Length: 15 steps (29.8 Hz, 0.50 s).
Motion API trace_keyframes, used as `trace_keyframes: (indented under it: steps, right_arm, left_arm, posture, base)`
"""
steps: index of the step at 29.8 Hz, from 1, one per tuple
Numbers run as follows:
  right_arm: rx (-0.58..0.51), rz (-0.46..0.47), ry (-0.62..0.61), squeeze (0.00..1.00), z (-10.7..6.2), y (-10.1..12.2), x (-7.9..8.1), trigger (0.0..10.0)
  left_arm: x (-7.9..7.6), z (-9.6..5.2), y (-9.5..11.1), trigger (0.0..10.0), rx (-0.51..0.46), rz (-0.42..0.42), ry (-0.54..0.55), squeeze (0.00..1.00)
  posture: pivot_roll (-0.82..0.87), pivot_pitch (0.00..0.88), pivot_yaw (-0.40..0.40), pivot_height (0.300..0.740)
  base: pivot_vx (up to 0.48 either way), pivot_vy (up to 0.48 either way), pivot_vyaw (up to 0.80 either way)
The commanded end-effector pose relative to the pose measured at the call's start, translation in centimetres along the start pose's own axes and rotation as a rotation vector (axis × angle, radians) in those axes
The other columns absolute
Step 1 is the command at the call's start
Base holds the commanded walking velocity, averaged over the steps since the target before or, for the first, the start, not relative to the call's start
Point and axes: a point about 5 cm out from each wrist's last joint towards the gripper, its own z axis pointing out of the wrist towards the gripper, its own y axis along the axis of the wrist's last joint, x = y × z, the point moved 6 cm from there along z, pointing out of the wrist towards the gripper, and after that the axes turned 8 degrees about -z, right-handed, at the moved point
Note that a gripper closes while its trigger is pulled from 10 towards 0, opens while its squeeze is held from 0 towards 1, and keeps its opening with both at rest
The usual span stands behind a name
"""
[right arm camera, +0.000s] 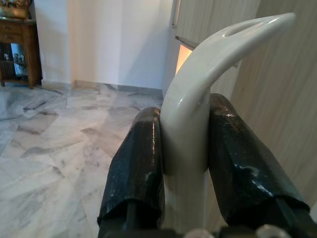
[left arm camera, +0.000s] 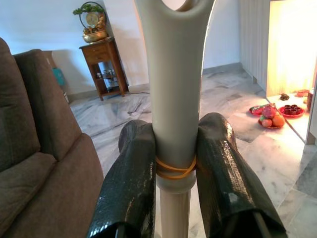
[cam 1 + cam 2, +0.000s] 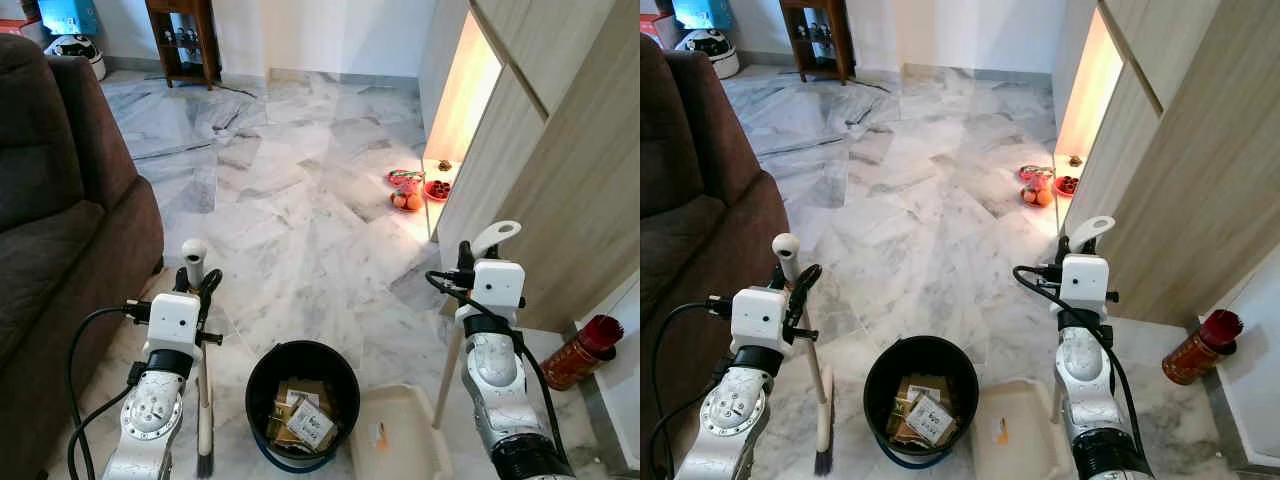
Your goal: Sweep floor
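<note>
My left gripper (image 3: 200,285) is shut on the cream broom handle (image 2: 173,74), just above a yellow rubber band. The broom stands upright at my left, and its dark bristles (image 3: 205,462) rest on the marble floor by the sofa. My right gripper (image 1: 184,116) is shut on the curved cream dustpan handle (image 3: 495,237). The dustpan tray (image 3: 400,440) lies on the floor at my feet, between the arms. Just left of the tray stands a black bucket (image 3: 300,346) holding cardboard and paper scraps (image 3: 305,420).
A brown sofa (image 3: 60,220) fills the left side. Wooden cabinet doors (image 3: 560,170) run along the right, with a lit niche and red plates of fruit (image 3: 408,190) on the floor. A red canister (image 3: 580,352) stands at the right. A wooden side table (image 3: 185,40) is at the back.
</note>
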Motion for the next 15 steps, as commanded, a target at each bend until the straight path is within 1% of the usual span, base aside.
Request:
trace_keyframes:
  steps: [1,3,15]
  right_arm:
    - [-0.049,-0.015,0.000,0.00,0.58,1.01,-0.42,10.0]
    - [-0.053,-0.016,0.005,0.00,0.52,1.01,-0.32,10.0]
    - [-0.062,-0.005,0.011,0.00,0.39,0.92,0.04,10.0]
  left_arm:
    - [-0.09,0.24,1.08,10.0,-0.034,-0.009,-0.005,0.00]
    - [-0.05,0.16,0.96,10.0,-0.030,-0.010,-0.004,0.00]
    - [-0.18,0.46,0.99,10.0,-0.031,-0.012,-0.010,0.00]
  posture:
    - [0.06,0.045,-0.048,0.740]
    - [0.06,0.043,-0.048,0.740]
    - [0.05,0.045,-0.040,0.740]
  base:
    - [0.000,0.000,0.00]
    - [0.000,0.000,0.00]
    - [-0.241,0.000,0.00]
